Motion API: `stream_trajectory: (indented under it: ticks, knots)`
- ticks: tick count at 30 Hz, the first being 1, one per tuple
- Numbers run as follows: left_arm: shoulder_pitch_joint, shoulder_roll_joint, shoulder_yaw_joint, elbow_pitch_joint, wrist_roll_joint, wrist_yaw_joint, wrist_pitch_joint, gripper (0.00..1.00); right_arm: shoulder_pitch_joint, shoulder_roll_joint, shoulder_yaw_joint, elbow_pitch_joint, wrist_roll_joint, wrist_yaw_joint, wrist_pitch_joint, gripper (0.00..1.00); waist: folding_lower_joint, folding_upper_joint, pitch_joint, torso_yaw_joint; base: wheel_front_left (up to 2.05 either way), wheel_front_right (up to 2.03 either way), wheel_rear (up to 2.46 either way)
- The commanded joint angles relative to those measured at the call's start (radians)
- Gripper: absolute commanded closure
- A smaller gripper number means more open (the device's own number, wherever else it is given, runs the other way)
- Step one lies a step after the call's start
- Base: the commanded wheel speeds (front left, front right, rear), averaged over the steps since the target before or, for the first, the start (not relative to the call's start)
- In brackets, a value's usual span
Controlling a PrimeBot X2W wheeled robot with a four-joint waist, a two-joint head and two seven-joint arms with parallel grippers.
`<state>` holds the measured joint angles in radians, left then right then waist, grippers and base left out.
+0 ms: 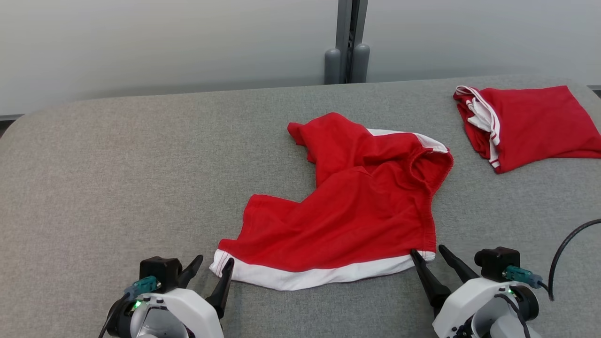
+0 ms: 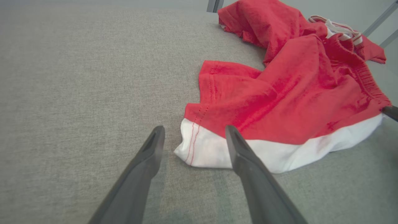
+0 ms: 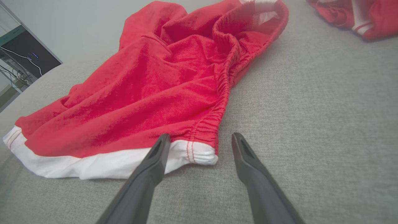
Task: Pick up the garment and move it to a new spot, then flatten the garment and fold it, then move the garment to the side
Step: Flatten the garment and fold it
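Note:
The garment point(image 1: 357, 206), red shorts with a white side band, lies rumpled in the middle of the grey cushion, its white band along the near edge. My left gripper point(image 1: 213, 264) stands open at the band's near left corner point(image 2: 192, 149), the corner lying between the two fingers. Open too, my right gripper point(image 1: 428, 253) straddles the near right corner point(image 3: 199, 152) by the elastic waistband. Neither gripper holds cloth. In the right wrist view the garment point(image 3: 161, 87) spreads away toward the upper left.
A second red garment point(image 1: 530, 124), folded, with white trim, lies at the far right of the grey cushion point(image 1: 117, 188). A black cable point(image 1: 566, 244) arcs near my right wrist. A grey post point(image 1: 347, 51) stands behind the cushion.

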<state>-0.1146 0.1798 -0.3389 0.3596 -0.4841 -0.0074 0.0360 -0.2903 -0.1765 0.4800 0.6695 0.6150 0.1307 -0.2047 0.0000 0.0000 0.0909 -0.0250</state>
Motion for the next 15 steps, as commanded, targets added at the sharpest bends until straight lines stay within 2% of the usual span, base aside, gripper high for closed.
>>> stream_trajectory:
  ticks: [1,14,15]
  knots:
    - [-0.025,0.007,-0.008,0.010,0.003,-0.013,0.009,0.00,-0.021,-0.011,0.018,0.015,0.014,0.000,-0.013,0.00,0.0000,0.0000,0.011,0.004,0.00,0.00,0.00]
    - [-0.111,-0.005,-0.046,0.124,0.006,-0.049,0.010,0.00,-0.092,-0.009,0.138,0.079,0.092,0.000,-0.046,0.00,0.0000,0.0000,0.050,0.010,0.00,0.00,0.00]
    - [-0.116,-0.005,-0.050,0.136,0.006,-0.054,0.011,0.00,-0.095,-0.010,0.146,0.082,0.096,0.000,-0.049,0.03,0.0000,0.0000,0.052,0.009,0.00,0.00,0.00]
